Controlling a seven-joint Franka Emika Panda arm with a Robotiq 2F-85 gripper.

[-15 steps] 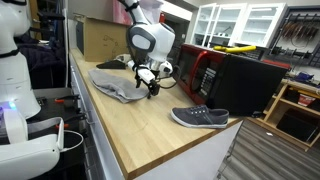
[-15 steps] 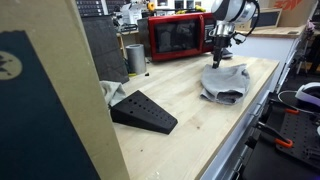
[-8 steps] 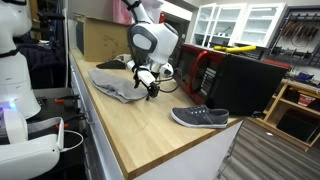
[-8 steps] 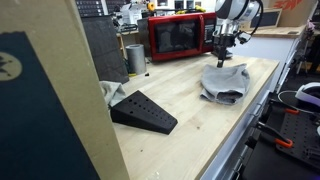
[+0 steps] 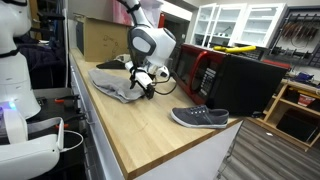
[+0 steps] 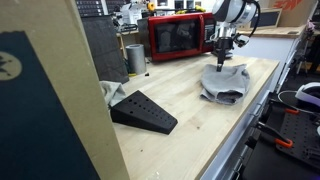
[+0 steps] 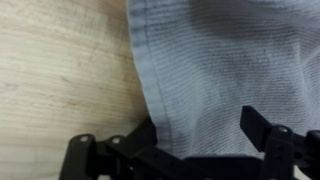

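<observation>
Over on the wooden table [image 5: 140, 128] a grey shoe [image 5: 200, 117] lies flat near the corner, a black wedge [image 6: 143, 111] sits on the boards, a metal cup [image 6: 135, 58] stands beside the red microwave [image 6: 178, 37], and a cardboard box [image 5: 100, 38] sits at the far end.

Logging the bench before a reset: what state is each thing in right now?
Gripper: open, jaws astride the cloth's edge.
Grey cloth: rumpled, lying down, not gripped.
Grey shoe: upright on its sole, apart from the cloth.
Red microwave: door shut.
Metal cup: upright.
</observation>
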